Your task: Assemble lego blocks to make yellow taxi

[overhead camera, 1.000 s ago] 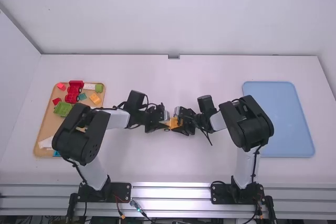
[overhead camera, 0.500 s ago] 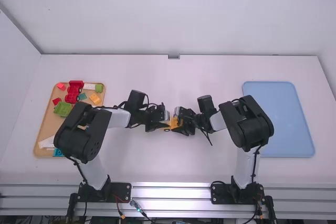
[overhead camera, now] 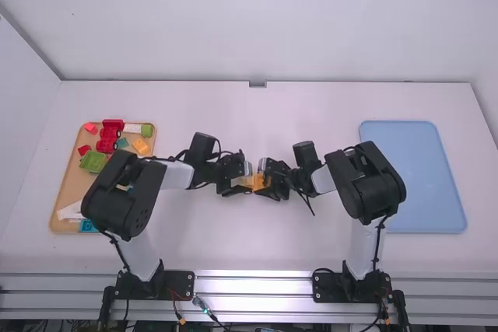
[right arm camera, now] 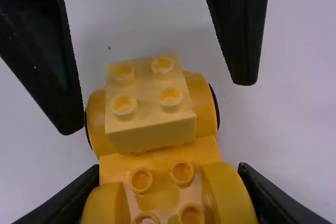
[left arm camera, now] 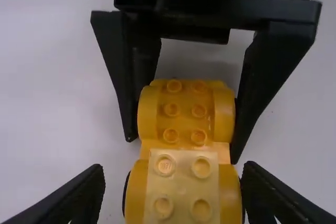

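Right tool [overhead camera: 262, 182] pinching yellow car base [left arm camera: 185, 121]; left tool [overhead camera: 243, 183] spread; pale yellow four-stud block [right arm camera: 150, 106] atop base, between left tool's fingers.

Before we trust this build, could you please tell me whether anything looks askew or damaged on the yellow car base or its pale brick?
Nothing stands out: the pale yellow four-stud brick sits square on the yellow car base, held in the right gripper. Whether it is fully pressed down, I cannot tell.
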Available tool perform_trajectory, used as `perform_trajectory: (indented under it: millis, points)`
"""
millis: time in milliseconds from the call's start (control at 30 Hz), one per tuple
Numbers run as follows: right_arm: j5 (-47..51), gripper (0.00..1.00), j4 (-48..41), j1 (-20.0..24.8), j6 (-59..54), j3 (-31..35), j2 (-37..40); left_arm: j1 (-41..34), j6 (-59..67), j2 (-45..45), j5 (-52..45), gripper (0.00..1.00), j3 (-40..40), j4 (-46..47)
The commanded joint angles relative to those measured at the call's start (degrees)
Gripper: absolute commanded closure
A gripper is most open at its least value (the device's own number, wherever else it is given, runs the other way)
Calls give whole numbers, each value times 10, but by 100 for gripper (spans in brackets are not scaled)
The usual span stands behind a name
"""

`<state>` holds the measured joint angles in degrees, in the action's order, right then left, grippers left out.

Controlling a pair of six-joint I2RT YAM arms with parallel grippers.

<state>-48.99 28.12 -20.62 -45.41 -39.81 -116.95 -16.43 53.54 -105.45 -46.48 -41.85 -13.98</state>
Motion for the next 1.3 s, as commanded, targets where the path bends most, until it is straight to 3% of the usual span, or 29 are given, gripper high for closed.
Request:
perform_trajectory:
  millis: [0, 133, 167, 200, 400, 900, 1267]
  points:
    - [-5, 46, -3, 0, 2, -7, -8, 3, -16, 35, -45, 34, 1, 2]
    - [-5, 46, -3, 0, 2, -7, -8, 3, -34, 67, -49, 73, 1, 3]
    - [-5, 45, -3, 0, 2, -7, -8, 3, -48, 67, -49, 92, 1, -1]
    - [-5, 45, -3, 0, 2, -7, -8, 3, -58, 67, -46, 98, 1, -1]
    - [-5, 45, -3, 0, 2, -7, -8, 3, -51, 61, 5, 98, 1, 49]
    - [-5, 45, -2, -7, 2, -7, -8, -4, -51, -2, 12, 98, 1, 68]
    - [-2, 45, 0, -7, 2, -7, -8, -19, -40, -43, 74, 98, 1, 92]
